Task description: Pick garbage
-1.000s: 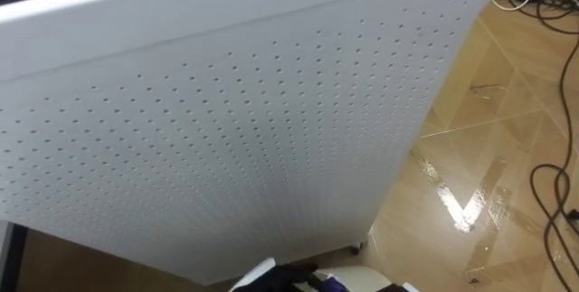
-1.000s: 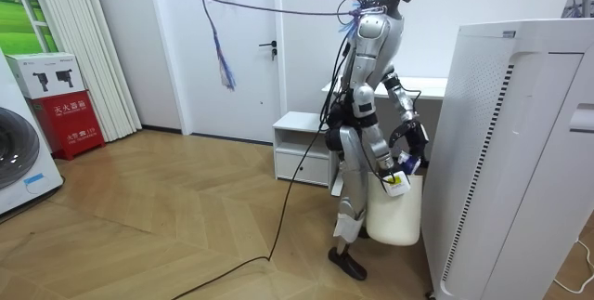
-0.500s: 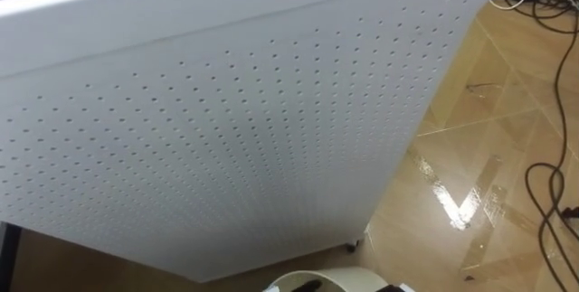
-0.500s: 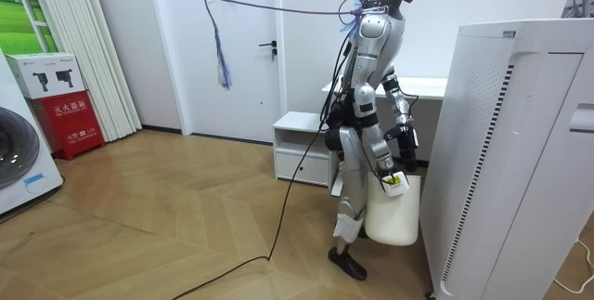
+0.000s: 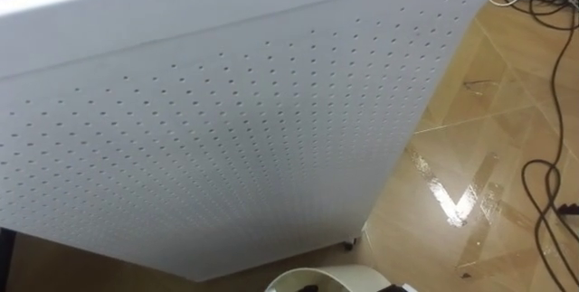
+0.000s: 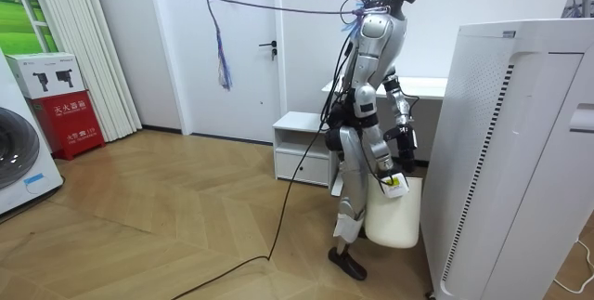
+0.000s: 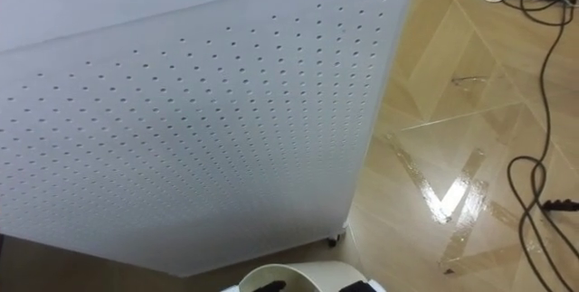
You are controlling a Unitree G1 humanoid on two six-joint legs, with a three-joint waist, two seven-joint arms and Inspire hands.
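The garbage cannot be picked out for certain. A dark shape (image 5: 308, 286) lies just inside the rim of the white bin (image 5: 336, 274) at the bottom edge of the eye views, and I cannot tell whether it is the garbage or a fingertip. In the room view the 2 hands hang just above the bin's mouth, the left hand (image 6: 406, 154) a little higher than the right hand (image 6: 390, 178). Whether their fingers are curled or straight, or hold anything, I cannot tell.

The bin stands just beside the tall white perforated unit (image 5: 226, 129), with the robot close against its other side. My judgement is that a hand moving so low over the mouth could catch the rim and tip or shove the bin. If the piece is not fully inside, it could slide off the rim onto the wooden floor (image 5: 470, 147) in the narrow gap by the unit, where it would be awkward to reach. The cables (image 5: 543, 211) lie well apart and pose little risk.

1 second ago a dark hand with a white and purple piece showed at the bottom of the left eye view. Now the bin's open rim shows there instead. In the room view the left forearm reached further toward the unit then, and it now sits closer to the body. The eye view itself has shifted slightly.
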